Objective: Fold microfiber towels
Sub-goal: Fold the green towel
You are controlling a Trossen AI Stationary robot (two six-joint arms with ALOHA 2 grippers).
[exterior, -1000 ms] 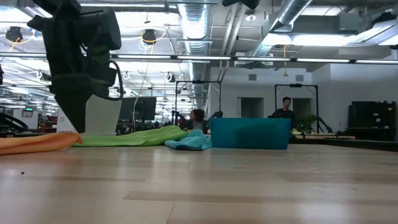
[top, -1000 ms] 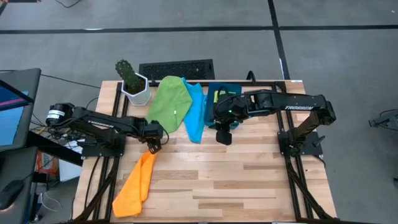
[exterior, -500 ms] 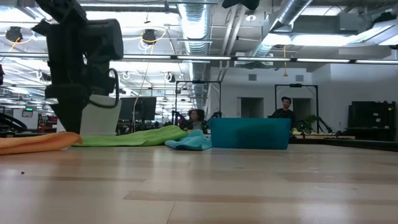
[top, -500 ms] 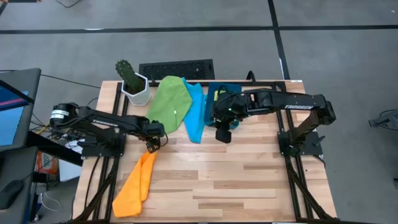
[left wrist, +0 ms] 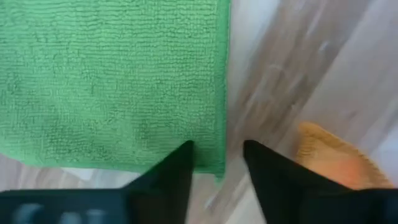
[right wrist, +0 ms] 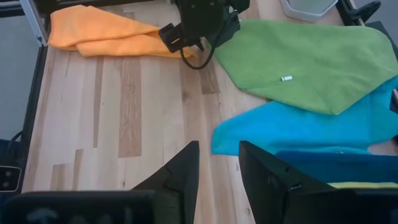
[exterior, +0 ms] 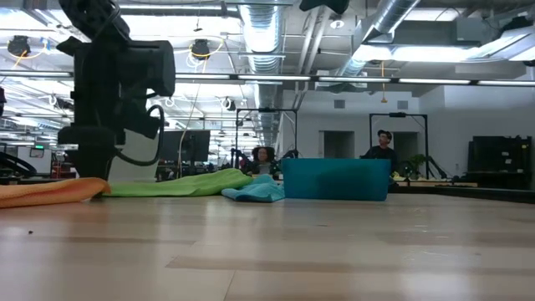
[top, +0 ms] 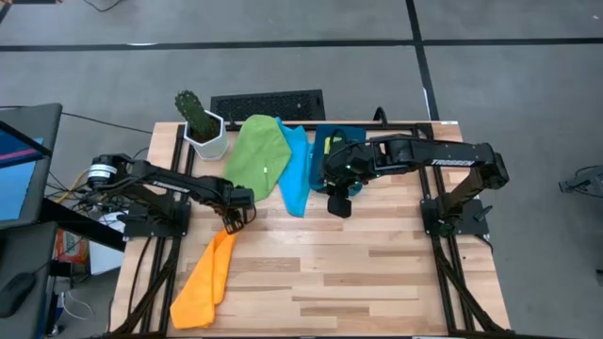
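Observation:
A green towel (top: 259, 155) lies spread at the table's far side, overlapping a light blue towel (top: 297, 177) beside the dark blue bin (top: 339, 138). An orange towel (top: 207, 281) lies bunched at the near left. My left gripper (left wrist: 217, 155) points down, open, low over the green towel's near corner (left wrist: 214, 163). One finger stands over the cloth and the other over bare wood. My right gripper (right wrist: 219, 155) hangs open, high up by the near side of the bin, with nothing between its fingers. My left gripper stands astride the green towel's near corner (left wrist: 217, 167) from above, pointing down. Whether its fingertips (left wrist: 177, 162) touch the cloth, I cannot tell. The towel lies flat on the table.
A potted cactus (top: 201, 125) and a black keyboard (top: 268, 104) sit at the far edge. The bin stands at the far middle. Bare wood (top: 377, 273) stretches over the near right. People show in the room beyond the table.
My left gripper has sunk toward the table at the green towel's near corner, edging a little toward the table's right and rolling slightly. The towels have not moved.

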